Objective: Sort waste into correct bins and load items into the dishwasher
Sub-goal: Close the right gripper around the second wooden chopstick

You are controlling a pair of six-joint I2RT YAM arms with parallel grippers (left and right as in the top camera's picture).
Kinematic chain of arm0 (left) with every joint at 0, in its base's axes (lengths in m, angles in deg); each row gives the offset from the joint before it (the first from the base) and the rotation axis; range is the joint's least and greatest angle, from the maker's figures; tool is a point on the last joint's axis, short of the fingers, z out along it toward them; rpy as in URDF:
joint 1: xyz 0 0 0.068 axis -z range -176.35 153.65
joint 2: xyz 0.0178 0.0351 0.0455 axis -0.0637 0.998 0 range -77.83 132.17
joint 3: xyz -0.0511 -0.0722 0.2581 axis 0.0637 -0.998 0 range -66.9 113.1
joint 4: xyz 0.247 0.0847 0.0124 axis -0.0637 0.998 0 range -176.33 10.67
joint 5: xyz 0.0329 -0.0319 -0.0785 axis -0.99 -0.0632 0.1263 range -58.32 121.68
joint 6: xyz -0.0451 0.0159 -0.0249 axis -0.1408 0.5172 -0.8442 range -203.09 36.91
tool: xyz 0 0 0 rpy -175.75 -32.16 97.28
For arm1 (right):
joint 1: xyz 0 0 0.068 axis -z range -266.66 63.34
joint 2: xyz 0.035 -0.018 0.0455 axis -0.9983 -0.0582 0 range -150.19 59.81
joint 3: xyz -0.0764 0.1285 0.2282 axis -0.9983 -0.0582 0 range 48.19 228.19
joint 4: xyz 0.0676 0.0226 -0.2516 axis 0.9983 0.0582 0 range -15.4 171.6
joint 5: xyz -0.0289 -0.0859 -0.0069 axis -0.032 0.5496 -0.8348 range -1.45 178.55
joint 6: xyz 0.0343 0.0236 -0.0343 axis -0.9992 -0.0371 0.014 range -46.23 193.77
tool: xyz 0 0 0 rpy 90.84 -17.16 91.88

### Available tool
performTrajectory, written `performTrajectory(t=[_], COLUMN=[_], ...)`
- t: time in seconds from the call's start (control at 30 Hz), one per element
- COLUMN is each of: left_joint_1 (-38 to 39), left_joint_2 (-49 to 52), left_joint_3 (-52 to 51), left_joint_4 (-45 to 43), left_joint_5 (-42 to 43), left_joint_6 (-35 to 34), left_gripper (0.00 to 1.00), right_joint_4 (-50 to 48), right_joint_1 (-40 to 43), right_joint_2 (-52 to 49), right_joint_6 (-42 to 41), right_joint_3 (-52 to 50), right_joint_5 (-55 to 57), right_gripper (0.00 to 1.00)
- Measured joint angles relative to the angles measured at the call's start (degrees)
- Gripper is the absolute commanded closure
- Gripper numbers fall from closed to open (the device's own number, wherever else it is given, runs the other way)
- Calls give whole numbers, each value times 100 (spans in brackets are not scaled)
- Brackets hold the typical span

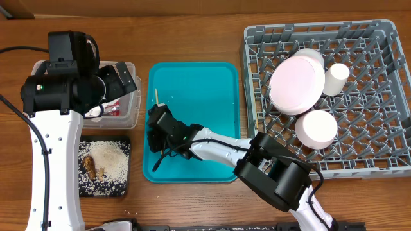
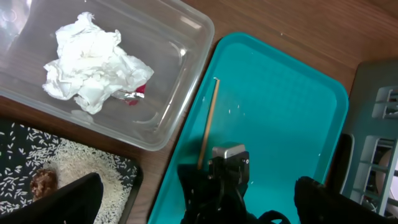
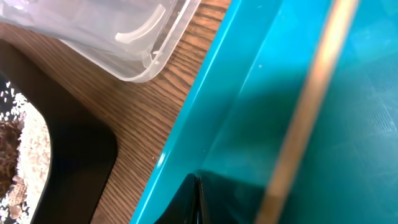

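Middle tray (image 1: 205, 96) at table centre, chopstick (image 2: 208, 121) along its 9 o'clock edge. Rack (image 1: 379, 128) at 3 o'clock holds plate (image 1: 297, 85), bowl (image 1: 316, 127) and cup (image 1: 335, 78). Tub (image 1: 128, 108) with napkin (image 2: 93, 62) at 9; rice tray (image 1: 85, 186) at 8.

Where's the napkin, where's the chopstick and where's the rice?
Napkin (image 2: 93, 62): left wrist view, middle of the crumpled wad.
Chopstick (image 2: 208, 121): left wrist view, halfway along the stick.
Rice (image 1: 110, 160): overhead view, middle of the white heap.

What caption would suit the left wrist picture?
Napkin and red wrapper binned in the clear tub; the right gripper, closed, at a chopstick on the teal tray.
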Motion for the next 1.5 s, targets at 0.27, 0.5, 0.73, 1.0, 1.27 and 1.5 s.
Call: performTrajectory(t=[0.27, 0.5, 0.73, 1.0, 1.27, 1.5], left_joint_1=[0, 0, 0, 0, 0, 0], left_joint_2=[0, 0, 0, 0, 0, 0], left_joint_3=[0, 0, 0, 0, 0, 0], left_joint_4=[0, 0, 0, 0, 0, 0], left_joint_5=[0, 2, 0, 0, 0, 0], left_joint_6=[0, 0, 0, 0, 0, 0], left_gripper=[0, 0, 0, 0, 0, 0], right_joint_4=[706, 1250, 1342, 1578, 1602, 1622], right_joint_1=[142, 435, 444, 444, 444, 444], right_joint_2=[190, 431, 457, 833, 901, 901], right_joint_6=[382, 446, 514, 835, 1054, 1600], right_joint_3=[48, 48, 48, 44, 44, 44], right_joint_5=[153, 411, 452, 601, 658, 664], right_gripper=[96, 96, 96, 88, 63, 62])
